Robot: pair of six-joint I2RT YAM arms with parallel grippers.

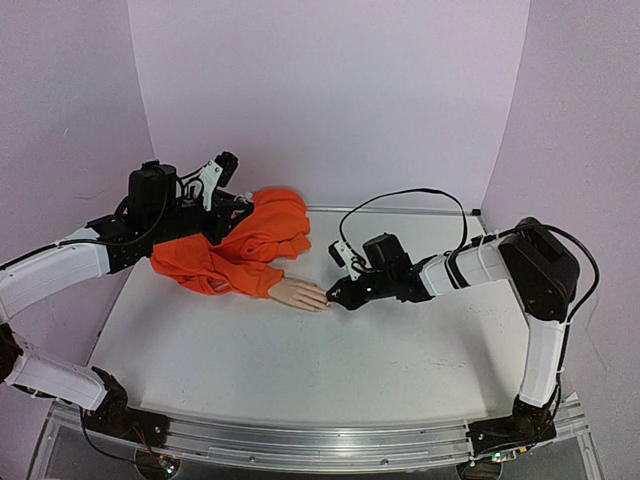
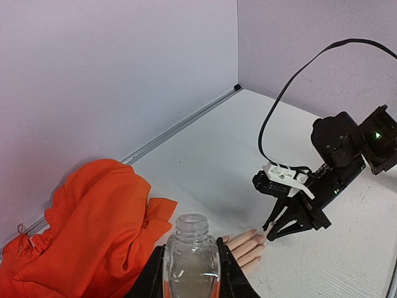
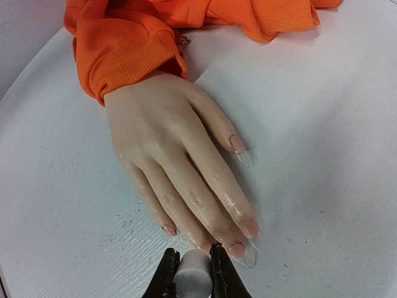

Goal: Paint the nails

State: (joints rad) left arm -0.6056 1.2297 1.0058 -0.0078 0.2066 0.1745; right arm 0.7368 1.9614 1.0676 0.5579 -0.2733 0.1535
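Note:
A pale peach mannequin hand (image 3: 177, 161) lies flat on the table, sticking out of an orange sleeve (image 3: 133, 59). Its small pinkish nails (image 3: 236, 249) point toward my right gripper. The hand also shows in the top view (image 1: 300, 294) and in the left wrist view (image 2: 248, 243). My right gripper (image 3: 191, 273) is shut on a white cylindrical cap (image 3: 192, 278), held right at the middle fingertips; any brush under it is hidden. My left gripper (image 2: 190, 273) is shut on a small clear open bottle (image 2: 191, 257), held up behind the sleeve at the back left (image 1: 215, 180).
The orange garment (image 1: 250, 245) is bunched on the left half of the white table (image 1: 330, 360). Lilac walls close in the back and sides. A black cable (image 1: 420, 195) loops above my right arm.

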